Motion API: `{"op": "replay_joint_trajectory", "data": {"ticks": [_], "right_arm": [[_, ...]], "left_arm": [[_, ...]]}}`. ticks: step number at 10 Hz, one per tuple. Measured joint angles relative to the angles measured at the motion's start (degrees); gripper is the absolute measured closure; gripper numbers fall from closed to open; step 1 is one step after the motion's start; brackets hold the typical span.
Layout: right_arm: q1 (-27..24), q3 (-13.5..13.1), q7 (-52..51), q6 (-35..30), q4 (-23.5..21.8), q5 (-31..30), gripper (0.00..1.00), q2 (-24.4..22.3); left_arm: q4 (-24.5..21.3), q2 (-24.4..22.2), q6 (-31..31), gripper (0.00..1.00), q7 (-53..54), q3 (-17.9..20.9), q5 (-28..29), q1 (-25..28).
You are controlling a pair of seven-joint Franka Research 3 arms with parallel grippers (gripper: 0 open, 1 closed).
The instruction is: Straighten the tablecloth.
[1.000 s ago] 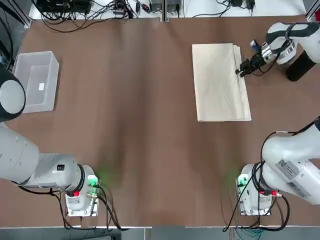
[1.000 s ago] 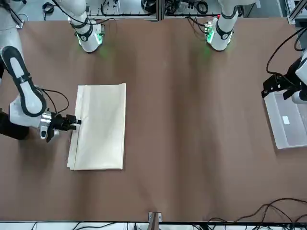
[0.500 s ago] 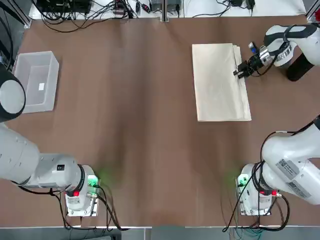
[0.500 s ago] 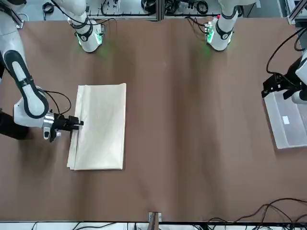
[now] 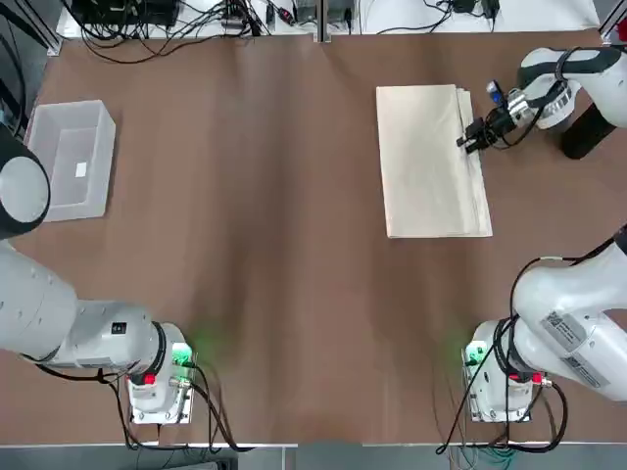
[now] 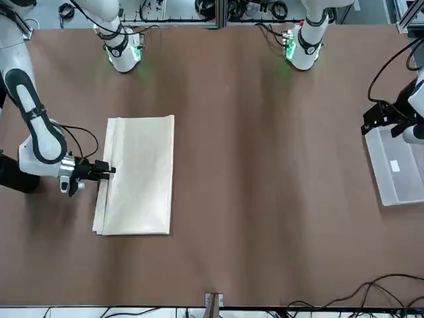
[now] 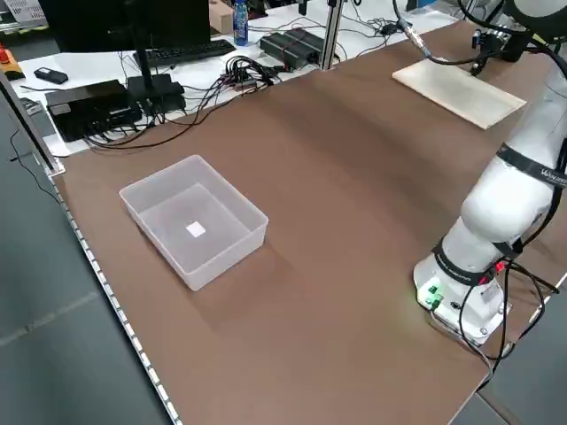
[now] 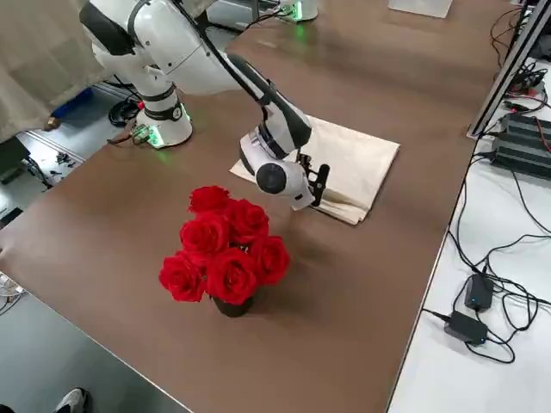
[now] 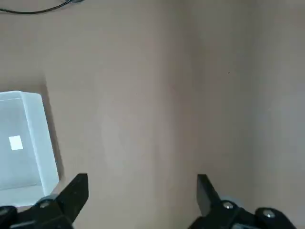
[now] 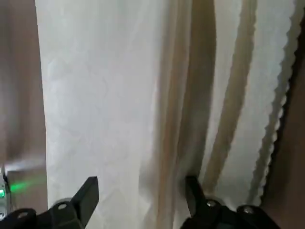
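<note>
The tablecloth is lying folded into a layered cream rectangle in the upper right of the top view, flat on the brown tabletop. In the front view it is sitting at the left of centre. Its stacked edges are showing along the right side in the top view, and the right wrist view is showing several overlapping layers, one with a scalloped border.

The right claw is reaching in from the upper right corner of the top view and resting at the tablecloth's layered edge, about a third of the way down its length. In the front view this claw is sitting at the cloth's left edge. Its fingers are standing apart over the fabric, and from the wrist view I cannot tell whether they are pinching any layer.

The left claw is hanging with its fingers spread wide over bare tabletop, beside a translucent plastic box at the far left of the top view. It is holding nothing.

In the right side view, a bunch of red roses is standing in the foreground just in front of the right claw, near the tablecloth.
</note>
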Motion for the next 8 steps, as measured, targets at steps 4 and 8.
{"op": "replay_joint_trajectory", "data": {"ticks": [4,8], "right_arm": [[0.18,0.29,1.49,-0.98,0.23,0.00,0.19,-0.17],[0.16,0.24,2.40,-3.89,1.87,0.00,0.19,-1.63]], "left_arm": [[0.00,0.00,0.00,0.00,0.00,0.00,0.00,0.00],[0.00,0.00,0.00,0.00,0.00,0.00,0.00,0.00]]}}
